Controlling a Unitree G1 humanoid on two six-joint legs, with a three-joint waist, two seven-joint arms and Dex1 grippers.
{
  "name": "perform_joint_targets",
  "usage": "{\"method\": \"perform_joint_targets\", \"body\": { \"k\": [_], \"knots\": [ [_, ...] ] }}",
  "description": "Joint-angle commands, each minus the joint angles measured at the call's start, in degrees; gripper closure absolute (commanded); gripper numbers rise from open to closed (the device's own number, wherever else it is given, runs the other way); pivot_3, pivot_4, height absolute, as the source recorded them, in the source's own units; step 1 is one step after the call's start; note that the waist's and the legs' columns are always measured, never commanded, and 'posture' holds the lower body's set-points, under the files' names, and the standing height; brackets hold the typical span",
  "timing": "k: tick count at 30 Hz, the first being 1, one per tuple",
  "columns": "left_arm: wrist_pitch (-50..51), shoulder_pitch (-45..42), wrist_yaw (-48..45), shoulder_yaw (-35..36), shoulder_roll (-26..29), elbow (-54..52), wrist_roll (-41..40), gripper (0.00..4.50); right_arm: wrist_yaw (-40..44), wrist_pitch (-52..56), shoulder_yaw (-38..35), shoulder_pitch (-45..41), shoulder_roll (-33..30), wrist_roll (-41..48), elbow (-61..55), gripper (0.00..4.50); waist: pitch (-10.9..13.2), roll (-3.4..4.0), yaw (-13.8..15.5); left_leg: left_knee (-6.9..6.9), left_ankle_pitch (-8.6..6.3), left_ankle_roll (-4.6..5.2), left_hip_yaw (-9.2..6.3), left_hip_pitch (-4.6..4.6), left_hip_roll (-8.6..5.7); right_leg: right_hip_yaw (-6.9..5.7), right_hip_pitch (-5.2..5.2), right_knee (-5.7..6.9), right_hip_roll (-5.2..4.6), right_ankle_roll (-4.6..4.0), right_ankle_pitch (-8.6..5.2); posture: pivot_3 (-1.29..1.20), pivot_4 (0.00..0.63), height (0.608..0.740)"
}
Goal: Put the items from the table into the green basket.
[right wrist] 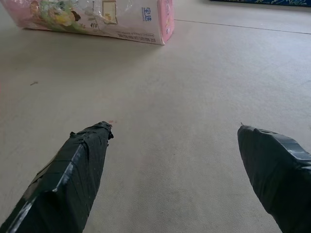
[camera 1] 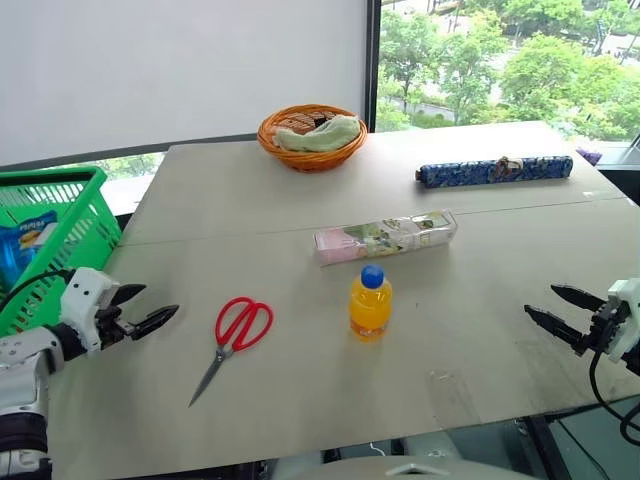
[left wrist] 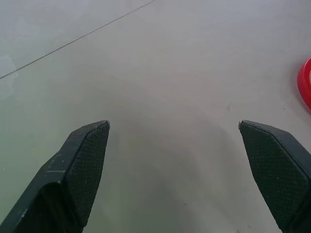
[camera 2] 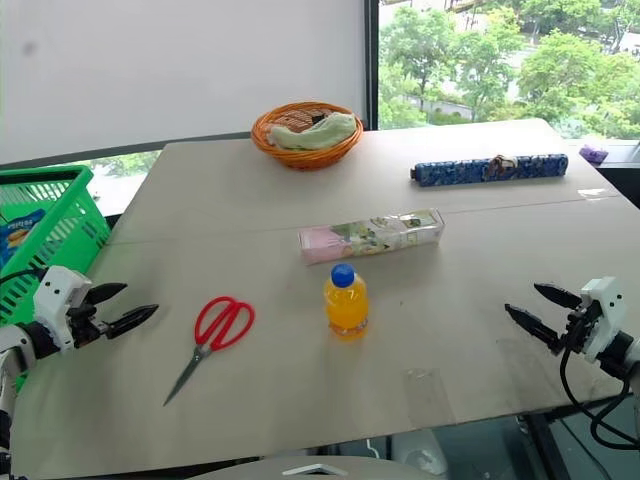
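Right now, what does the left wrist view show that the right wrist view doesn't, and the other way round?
Left wrist view alone: the red rim of the scissors at the picture's edge, beyond the open left gripper. Right wrist view alone: the near end of the pink-and-clear packet lying flat ahead of the open right gripper, with a strip of a dark blue patterned thing past the table seam. Both share: two black fingers spread wide with nothing between them, over bare beige tabletop, and a thin seam line crossing the table.
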Motion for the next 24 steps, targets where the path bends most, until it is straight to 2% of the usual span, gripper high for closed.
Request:
{"method": "perform_joint_targets", "body": {
  "k": [1,5,13,16,20,21,24],
  "knots": [
    [-0.3,1.2,0.7,0.6,-0.5,-3.8,-0.4,0.09,1.6,-1.3,-0.3,-0.4,-1.0,-0.1,-0.2,0.00,0.0,0.00,0.0,0.00,0.00,0.00,0.00,0.00,0.00,0.00,0.00,-0.01,0.00,0.00,0.00,-0.19,0.000,0.740],
    [2.2,4.8,2.3,1.0,-3.0,-9.3,-1.3,0.09,1.5,-1.6,-0.7,-0.1,-0.2,-0.1,-0.6,0.00,-0.1,0.11,0.0,-0.13,-0.01,0.01,0.06,-0.01,-0.02,0.03,0.04,-0.23,-0.02,0.02,0.02,-0.19,0.000,0.740],
    [3.6,5.9,1.7,1.4,-3.2,-11.2,-1.5,0.09,2.0,-1.4,-0.6,-0.1,-0.3,0.0,-1.2,0.00,-0.2,0.12,0.0,-0.17,0.00,0.00,0.05,0.01,-0.02,0.02,0.04,-0.24,-0.01,0.01,0.02,-0.19,0.000,0.740],
    [5.9,8.4,-1.5,1.8,-2.3,-14.3,-3.2,0.09,2.4,-1.0,-0.5,1.0,-1.1,-0.2,-3.9,0.00,-0.2,0.13,0.0,-0.17,0.00,0.00,0.05,0.01,-0.02,0.02,0.04,-0.24,-0.01,0.01,0.02,-0.18,0.000,0.740],
    [15.8,18.3,-7.9,3.4,2.1,-26.8,-7.8,0.09,6.1,9.0,-3.3,6.8,-5.3,7.7,-19.8,0.00,-0.2,0.19,-0.2,-0.29,0.00,0.00,0.05,0.00,-0.02,0.02,0.00,-0.31,-0.01,-0.01,0.01,-0.20,0.000,0.740],
    [18.9,21.0,-9.0,4.0,2.9,-30.7,-9.5,0.09,7.0,10.8,-3.8,8.3,-6.5,9.2,-23.2,0.00,-0.1,0.26,1.2,-0.35,0.00,0.00,0.06,0.02,-0.02,0.03,0.00,-0.34,-0.01,-0.01,0.01,-0.20,0.000,0.740],
    [22.9,27.5,-9.9,3.9,4.4,-39.5,-9.6,0.09,9.6,14.6,-5.0,12.5,-8.9,13.4,-32.9,0.00,-0.2,0.18,1.4,-0.44,-0.02,0.01,0.22,0.27,0.01,-0.17,-0.04,-0.41,-0.27,-0.29,0.00,-0.21,0.000,0.740]
  ]
}}
